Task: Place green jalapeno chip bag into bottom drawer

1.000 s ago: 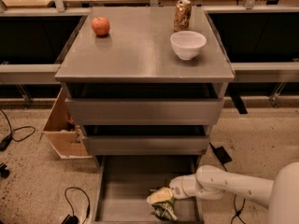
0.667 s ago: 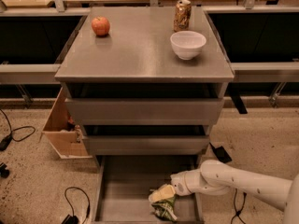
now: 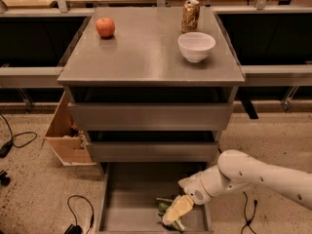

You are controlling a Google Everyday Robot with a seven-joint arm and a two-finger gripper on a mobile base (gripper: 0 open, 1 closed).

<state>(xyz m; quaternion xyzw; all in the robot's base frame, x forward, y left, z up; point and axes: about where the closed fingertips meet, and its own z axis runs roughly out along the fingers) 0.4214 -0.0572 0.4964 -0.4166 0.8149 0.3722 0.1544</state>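
The bottom drawer (image 3: pixel 122 199) is pulled open below the two other grey drawers, and its plain grey floor shows. The green jalapeno chip bag (image 3: pixel 163 206) lies crumpled on the drawer floor near the front right, partly covered by the gripper. My gripper (image 3: pixel 176 212) reaches down into the drawer from the right on a white arm (image 3: pixel 243 172). Its yellowish tip is right above the bag. I cannot tell whether the bag is held or rests free on the floor.
On the cabinet top (image 3: pixel 146 52) are a red apple (image 3: pixel 105 27), a white bowl (image 3: pixel 196 46) and a can (image 3: pixel 190 15). A cardboard box (image 3: pixel 66 135) stands left of the cabinet. Cables (image 3: pixel 78 213) lie on the floor at the left.
The gripper has moved higher in the drawer, toward its front, with the bag still under it. The arm's elbow has risen and swung out to the right.
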